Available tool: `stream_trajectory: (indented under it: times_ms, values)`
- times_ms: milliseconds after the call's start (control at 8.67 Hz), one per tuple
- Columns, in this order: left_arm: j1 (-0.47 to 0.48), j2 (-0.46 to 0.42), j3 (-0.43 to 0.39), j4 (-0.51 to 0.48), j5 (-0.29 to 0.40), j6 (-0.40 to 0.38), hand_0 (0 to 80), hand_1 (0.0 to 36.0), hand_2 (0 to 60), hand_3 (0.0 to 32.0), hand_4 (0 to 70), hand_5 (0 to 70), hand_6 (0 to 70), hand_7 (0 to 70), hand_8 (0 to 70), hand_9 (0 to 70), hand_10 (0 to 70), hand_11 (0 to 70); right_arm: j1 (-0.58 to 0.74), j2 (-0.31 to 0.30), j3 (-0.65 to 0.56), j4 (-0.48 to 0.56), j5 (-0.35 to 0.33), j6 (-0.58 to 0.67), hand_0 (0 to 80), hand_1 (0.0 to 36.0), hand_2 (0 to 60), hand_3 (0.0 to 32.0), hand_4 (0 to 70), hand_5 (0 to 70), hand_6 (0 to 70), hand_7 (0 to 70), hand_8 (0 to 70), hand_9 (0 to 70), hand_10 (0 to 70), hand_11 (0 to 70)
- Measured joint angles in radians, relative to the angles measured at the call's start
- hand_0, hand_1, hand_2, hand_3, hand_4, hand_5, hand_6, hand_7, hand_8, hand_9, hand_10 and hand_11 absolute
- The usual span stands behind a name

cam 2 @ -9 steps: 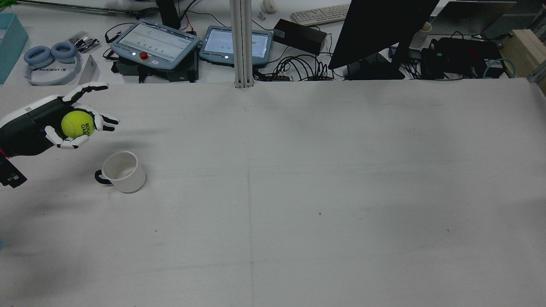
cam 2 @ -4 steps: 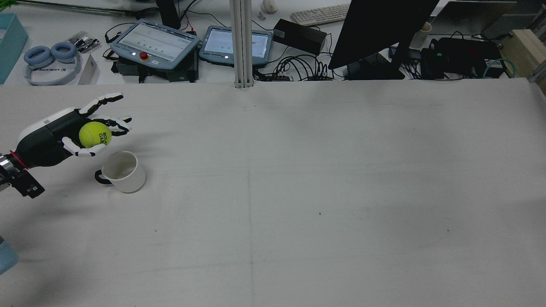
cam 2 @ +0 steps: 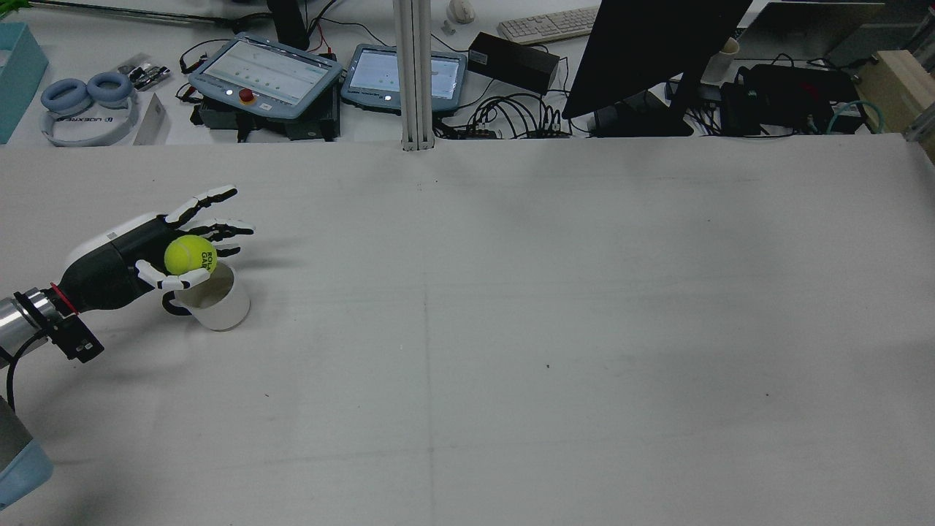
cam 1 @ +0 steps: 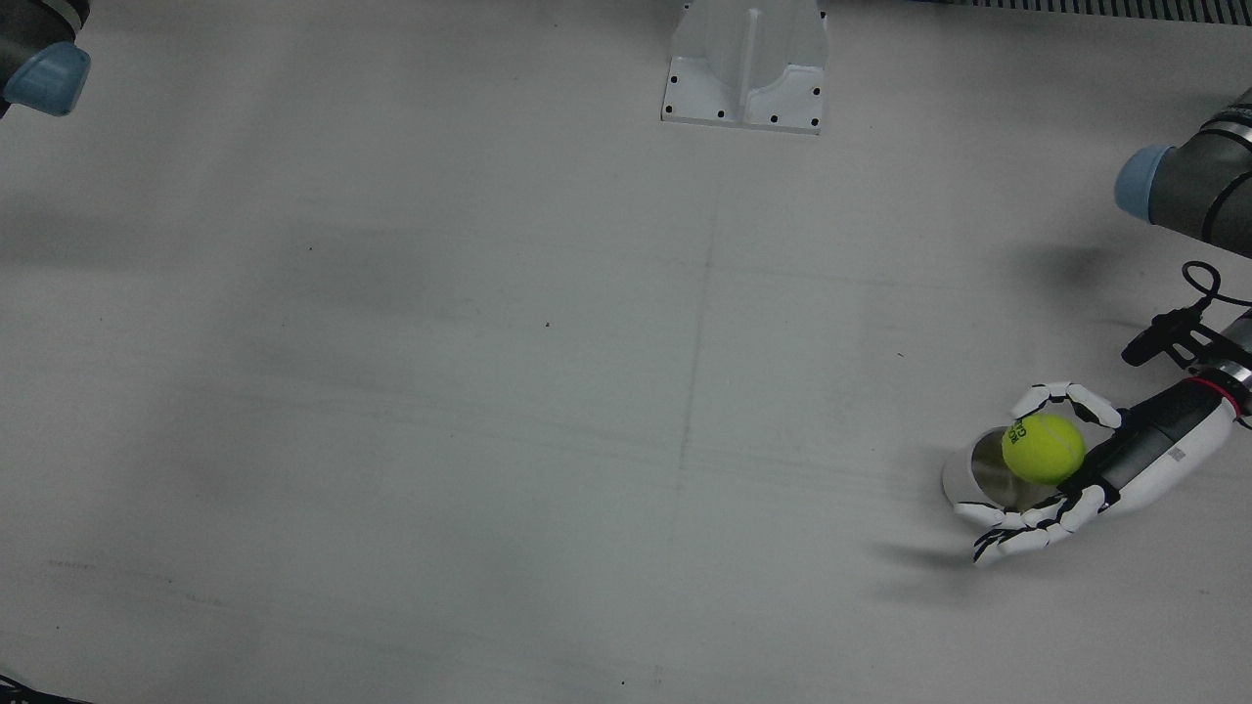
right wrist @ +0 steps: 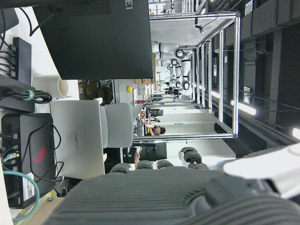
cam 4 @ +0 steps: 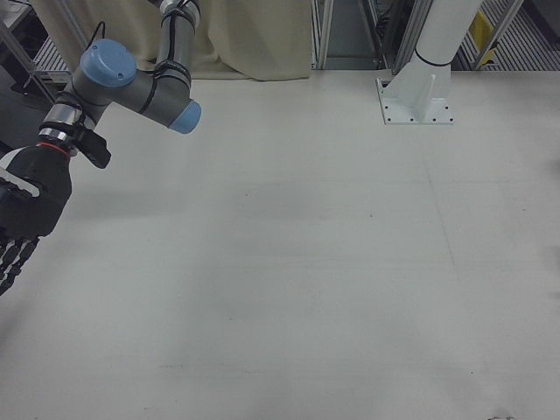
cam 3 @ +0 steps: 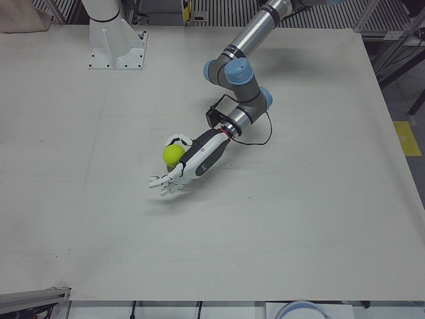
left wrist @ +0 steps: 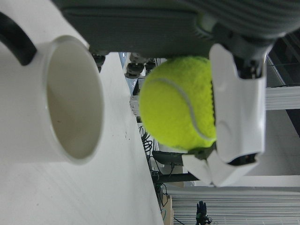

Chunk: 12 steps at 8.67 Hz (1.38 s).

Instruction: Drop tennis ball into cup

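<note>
From the left hand view I've got the tennis ball (left wrist: 178, 103) right up against the palm, pinned by one white finger (left wrist: 236, 108) on its outer side, with the cup (left wrist: 61, 101) mouth open just beside it and a clear gap between ball and rim. So my left hand (cam 2: 139, 263) is holding the tennis ball (cam 2: 189, 254), fingers only loosely curled round it, the outer ones splayed past it. In the rear view the ball sits above the far-left edge of the cup (cam 2: 215, 303), overlapping the rim in that picture; I can't tell from there if it's centred over the opening. The front view puts the tennis ball (cam 1: 1043, 448) over the robot-side part of the cup (cam 1: 968, 469) mouth, left hand (cam 1: 1086, 469) reaching in from the view's right, with fingertips (cam 1: 998, 548) spread beyond the cup over the table (cam 1: 587, 391). In the left-front view the ball (cam 3: 174, 155) and left hand (cam 3: 192, 163) hide the cup, so nothing to read there. The cup stands upright on the table, dark handle on the arm side. My right hand (cam 4: 22, 219) hangs at the far-right side of the station, well apart from all this, holding nothing; fingers hang down and look apart, but they're cut off by the frame edge so I can't tell for sure. Beyond the table's far edge: two teach pendants (cam 2: 266, 73), headphones (cam 2: 88, 98), a monitor (cam 2: 650, 51).
</note>
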Motion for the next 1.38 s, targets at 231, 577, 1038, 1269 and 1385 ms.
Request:
stream_trajectory:
  times_ms: [231,577,1038,1269,1385]
  values:
    - [0.001,0.000,0.008,-0.004,-0.001,-0.002,50.2,25.1,34.8,29.0,0.0,10.1,15.4,7.9,4.1,0.5,2.3,5.6,0.000,0.000,0.000,0.000,0.000,-0.001,0.0,0.0,0.0,0.0,0.0,0.0,0.0,0.0,0.0,0.0,0.0,0.0]
    - [-0.017,0.005,0.019,-0.016,-0.001,-0.018,47.5,19.7,30.4,32.0,0.0,10.9,22.2,3.5,4.5,0.0,0.8,3.1,0.000,0.000,0.001,0.000,0.000,-0.001,0.0,0.0,0.0,0.0,0.0,0.0,0.0,0.0,0.0,0.0,0.0,0.0]
    - [-0.382,0.014,0.023,-0.005,0.068,-0.076,52.7,26.6,35.4,27.0,0.0,12.6,23.8,7.5,5.1,0.4,3.1,7.0,0.003,0.000,0.003,0.000,0.000,-0.003,0.0,0.0,0.0,0.0,0.0,0.0,0.0,0.0,0.0,0.0,0.0,0.0]
    - [-0.567,0.026,0.036,0.005,0.095,-0.079,53.7,25.9,24.7,27.4,0.0,10.8,15.9,8.6,3.7,0.5,3.1,7.1,0.004,0.000,0.003,0.000,0.000,-0.003,0.0,0.0,0.0,0.0,0.0,0.0,0.0,0.0,0.0,0.0,0.0,0.0]
    - [-0.610,0.032,0.046,0.007,0.099,-0.079,53.8,25.6,22.8,27.6,0.0,10.3,12.1,8.7,2.9,0.5,2.9,6.7,0.004,0.000,0.003,0.000,0.000,-0.003,0.0,0.0,0.0,0.0,0.0,0.0,0.0,0.0,0.0,0.0,0.0,0.0]
